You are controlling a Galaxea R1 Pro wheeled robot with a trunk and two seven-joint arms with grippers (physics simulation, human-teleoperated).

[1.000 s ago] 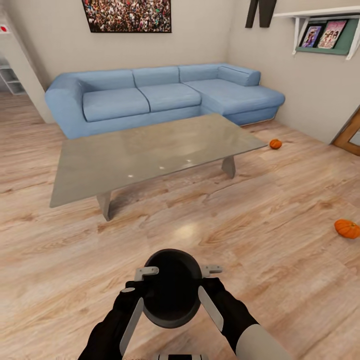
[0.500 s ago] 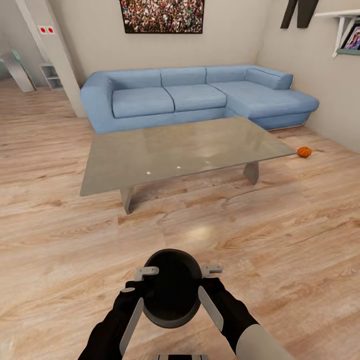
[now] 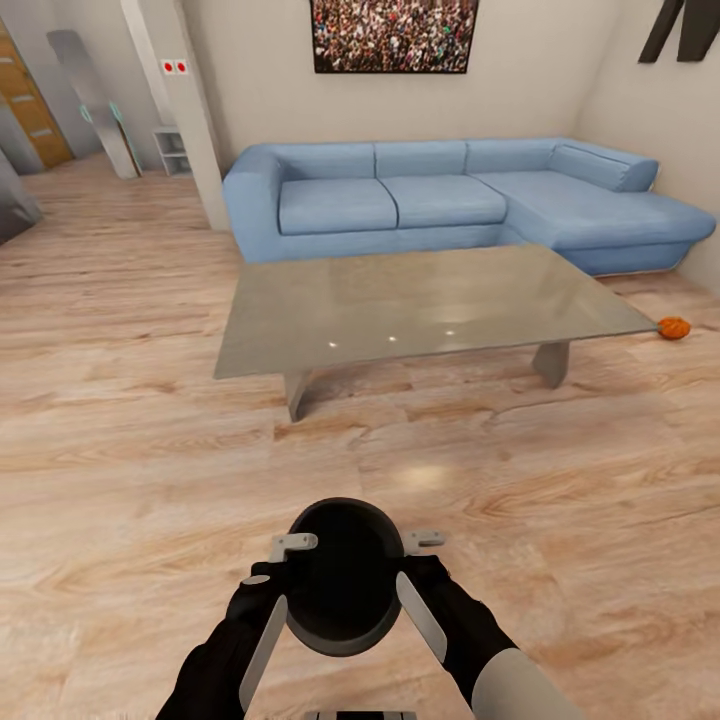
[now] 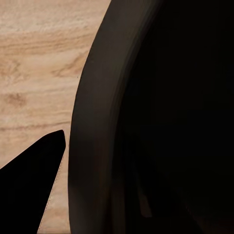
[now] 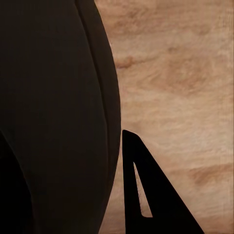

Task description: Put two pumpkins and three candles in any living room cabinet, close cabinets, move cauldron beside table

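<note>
- The left end effector (image 3: 268, 590) and right end effector (image 3: 420, 585) press on opposite sides of the cauldron (image 3: 345, 575), carrying it between them; how wide each one's jaws stand cannot be told.
- To do this well, keep the squeeze even and the cauldron level while rolling toward the table (image 3: 420, 305), then set it down just beside a leg.
- Beyond the cauldron, the table stands well apart; one pumpkin (image 3: 674, 327) lies on the floor by the table's near right corner.

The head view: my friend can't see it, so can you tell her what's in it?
Two black robot arms hold a dark round cauldron between them, the left gripper and right gripper on either side of it, above a wood floor. Ahead stands a low grey table before a blue sofa, with a small pumpkin on the floor past the table's right end.
</note>
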